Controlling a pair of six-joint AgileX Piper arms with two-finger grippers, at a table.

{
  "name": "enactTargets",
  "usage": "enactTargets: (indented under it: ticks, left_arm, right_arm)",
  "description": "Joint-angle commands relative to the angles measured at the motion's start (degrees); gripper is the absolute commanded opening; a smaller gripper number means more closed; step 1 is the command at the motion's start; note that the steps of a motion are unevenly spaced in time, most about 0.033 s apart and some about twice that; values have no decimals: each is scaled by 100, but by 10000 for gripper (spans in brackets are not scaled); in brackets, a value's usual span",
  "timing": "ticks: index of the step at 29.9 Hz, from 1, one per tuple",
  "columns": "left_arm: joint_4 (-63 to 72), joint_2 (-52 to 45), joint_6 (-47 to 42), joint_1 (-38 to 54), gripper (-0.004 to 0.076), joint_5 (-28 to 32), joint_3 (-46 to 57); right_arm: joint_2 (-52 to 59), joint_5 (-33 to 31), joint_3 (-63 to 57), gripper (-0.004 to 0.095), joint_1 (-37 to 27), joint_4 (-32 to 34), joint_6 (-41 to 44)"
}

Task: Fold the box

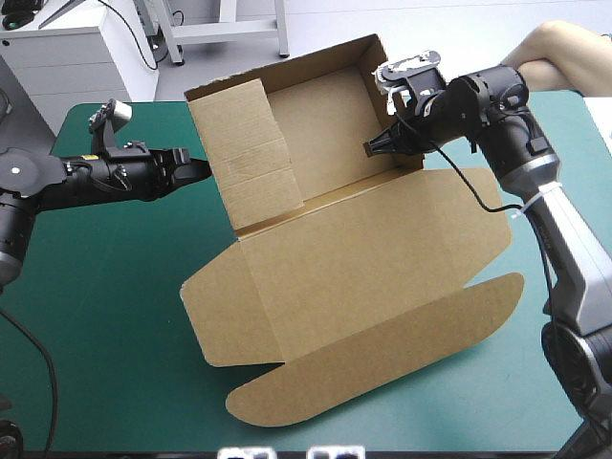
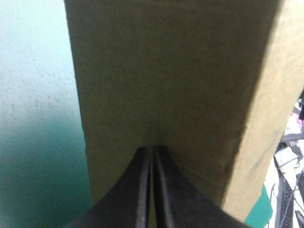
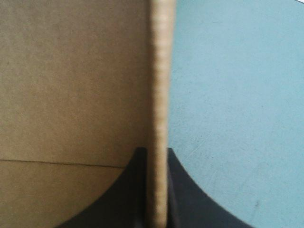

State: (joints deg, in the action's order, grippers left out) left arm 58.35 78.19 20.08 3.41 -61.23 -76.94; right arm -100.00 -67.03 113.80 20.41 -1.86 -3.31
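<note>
The brown box lies on the teal-green cover with its far walls raised and its lid panel flat toward the near edge. My left gripper is shut, and its tip rests against the outer face of the upright left wall. In the left wrist view the closed left gripper meets that wall head-on. My right gripper is shut on the box, at the right wall. In the right wrist view the right gripper straddles the wall's edge, one black finger on each side.
Bare teal-green cover spreads to the left of and in front of the box. The lid's rounded flaps reach toward the near edge. A person's forearm lies at the far right corner of the table.
</note>
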Motion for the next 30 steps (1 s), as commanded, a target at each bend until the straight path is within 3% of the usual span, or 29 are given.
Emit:
enactTargets:
  ticks: [1, 5, 12, 15, 30]
  left_arm:
    - [969, -205, 111, -36, 5, -18, -167]
    - [1163, -205, 121, -36, 68, 37, -167]
    - [904, -205, 121, -25, 419, -62, -167]
    - [943, -205, 121, -25, 531, -107, -167]
    - [1938, -205, 109, -25, 510, -597, -167]
  right_arm:
    - [267, 215, 180, -18, 13, -151, 20]
    - [267, 125, 180, -18, 13, -151, 20]
    - [267, 54, 180, -18, 13, -116, -18]
    - [267, -33, 180, -18, 13, -37, -30]
    - [267, -183, 180, -18, 13, 116, -32]
